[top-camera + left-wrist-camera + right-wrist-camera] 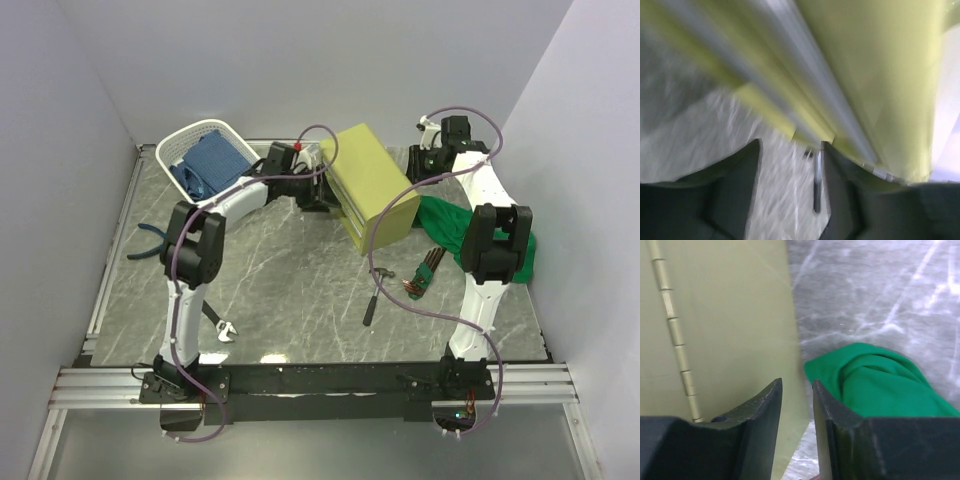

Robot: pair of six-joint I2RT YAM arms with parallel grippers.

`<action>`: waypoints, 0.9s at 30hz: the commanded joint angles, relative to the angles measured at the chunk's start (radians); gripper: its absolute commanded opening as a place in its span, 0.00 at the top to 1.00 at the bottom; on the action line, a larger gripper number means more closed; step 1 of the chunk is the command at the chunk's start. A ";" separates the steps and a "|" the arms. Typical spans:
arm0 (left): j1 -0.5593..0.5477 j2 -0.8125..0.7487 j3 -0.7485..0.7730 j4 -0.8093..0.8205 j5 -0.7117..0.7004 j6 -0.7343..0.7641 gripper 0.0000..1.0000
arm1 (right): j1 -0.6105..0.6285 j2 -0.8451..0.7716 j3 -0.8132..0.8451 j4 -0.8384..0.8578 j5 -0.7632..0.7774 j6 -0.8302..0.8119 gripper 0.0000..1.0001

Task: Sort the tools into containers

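- The left gripper (pixel 791 146) is hanging open and empty at 9 o'clock of the green chest (pixel 378 180).
- It should be pinching one silver handle (pixel 816 82) in the middle and pulling straight.
- The right gripper (pixel 797 386), slightly open and empty, is sitting at the chest's 2 o'clock, ready for steadying it.

The surface (pixel 300 290) is grey marble with white veins. The chest (pixel 375 175) is olive-green, with silver handles that show only as blurred streaks in the left wrist view. Its hinge (pixel 670 315) is the same olive. The basket (pixel 185 133) is white lattice and the blue cloth (pixel 215 160) lies in it. The green cloth (pixel 450 225) is a bright emerald. The pliers (pixel 150 240) have blue handles, and the hammer (pixel 372 300) has a black one. The arms (pixel 478 190) are white with black joints, and their cables (pixel 375 230) are mauve. The left claw (pixel 790 142) and the right claw (pixel 796 382) are black.
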 commanded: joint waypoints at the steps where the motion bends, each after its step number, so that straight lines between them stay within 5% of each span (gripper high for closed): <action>1: 0.074 -0.170 -0.118 -0.077 0.020 0.043 0.34 | -0.004 -0.052 0.030 0.034 0.102 0.006 0.55; 7: 0.137 -0.177 -0.316 0.177 0.101 -0.127 0.31 | -0.004 -0.055 0.085 0.042 0.134 -0.013 0.48; 17: 0.118 0.027 -0.287 0.743 0.186 -0.512 0.40 | 0.019 -0.130 0.176 0.053 0.073 -0.017 0.50; 27: 0.081 0.199 -0.094 0.784 0.149 -0.604 0.42 | 0.114 -0.172 0.052 0.006 -0.042 -0.083 0.52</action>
